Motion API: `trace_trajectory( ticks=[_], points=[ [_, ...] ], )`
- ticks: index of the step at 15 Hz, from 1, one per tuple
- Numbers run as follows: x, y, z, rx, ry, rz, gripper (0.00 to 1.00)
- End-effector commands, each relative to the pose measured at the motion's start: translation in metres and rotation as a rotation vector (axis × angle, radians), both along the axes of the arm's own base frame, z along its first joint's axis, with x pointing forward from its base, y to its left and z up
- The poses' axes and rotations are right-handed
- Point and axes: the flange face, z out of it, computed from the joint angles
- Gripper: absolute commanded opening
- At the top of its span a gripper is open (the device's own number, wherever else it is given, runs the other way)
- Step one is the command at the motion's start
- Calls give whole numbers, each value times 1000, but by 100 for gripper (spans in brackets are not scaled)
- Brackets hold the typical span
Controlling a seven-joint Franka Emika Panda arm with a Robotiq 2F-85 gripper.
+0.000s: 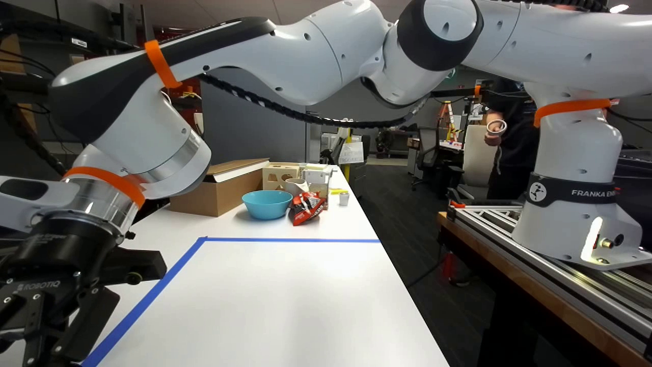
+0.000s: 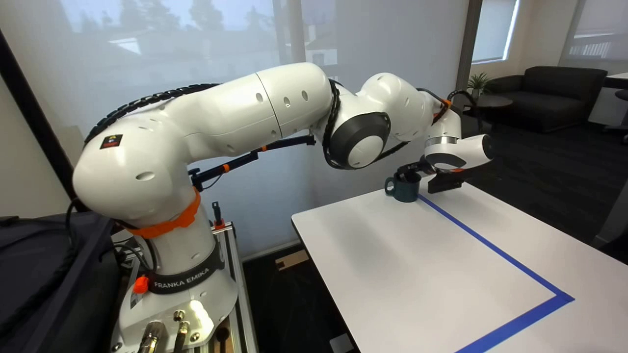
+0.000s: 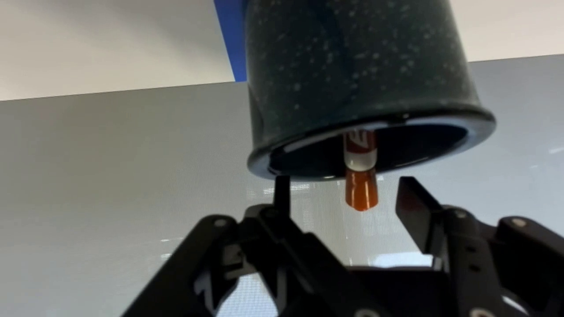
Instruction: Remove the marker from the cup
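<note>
A dark blue-green mug (image 3: 361,75) with pale speckles stands upright on a white desk (image 2: 417,274), close to one edge. The wrist view is upside down, so there the mug's mouth faces the bottom.

Standing in the mug is a marker (image 3: 361,169). Its orange end pokes out past the mug's rim, followed by a white band and a dark red stretch with white lettering; the rest is hidden inside the mug.

At the mug's mouth is the black tool (image 3: 346,190). It is released: its two fingers (image 3: 282,193) stand apart on either side of the marker's orange end, with a gap visible on each side.

Just beside the mug's base, a strip of blue tape (image 2: 490,242) comes into view, runs away from the mug along the desk and turns a corner. Behind the mug hangs a grey see-through shade (image 2: 397,44). The white robot arm (image 2: 230,117) reaches to the mug from a base well apart from it.

Well apart from the mug, past the tape's corner, an exterior view shows a turquoise bowl (image 1: 266,205), a red and black packet (image 1: 307,206) just beside it, a brown cardboard box (image 1: 224,191) and a pale wooden box (image 1: 279,173) with cut-out shapes.

Across the room from the mug are a dark sofa (image 2: 549,95), a potted plant (image 2: 478,81) and a person (image 1: 517,148) in dark clothes.
</note>
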Motion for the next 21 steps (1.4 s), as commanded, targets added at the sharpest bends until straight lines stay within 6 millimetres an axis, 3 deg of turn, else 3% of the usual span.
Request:
trace_trajectory(
  ticks=[1, 2, 5, 6, 9, 12, 13, 15, 17, 19, 20, 21],
  points=[
    [4, 3, -2, 14, 11, -5, 66],
    [3, 4, -3, 15, 14, -4, 56],
    [1, 6, -8, 20, 27, -7, 47],
    [0, 6, -11, 20, 32, -8, 53],
    [-2, 6, -17, 26, 42, -11, 52],
    [-2, 4, -20, 28, 47, -15, 41],
    [-3, 4, -20, 28, 49, -15, 47],
    [-2, 3, -21, 29, 49, -18, 46],
    [-2, 3, -21, 30, 49, -16, 22],
    [-2, 3, -21, 33, 46, -15, 5],
    [-2, 3, -21, 35, 44, -16, 1],
    [-2, 3, -19, 35, 43, -16, 2]
  ],
)
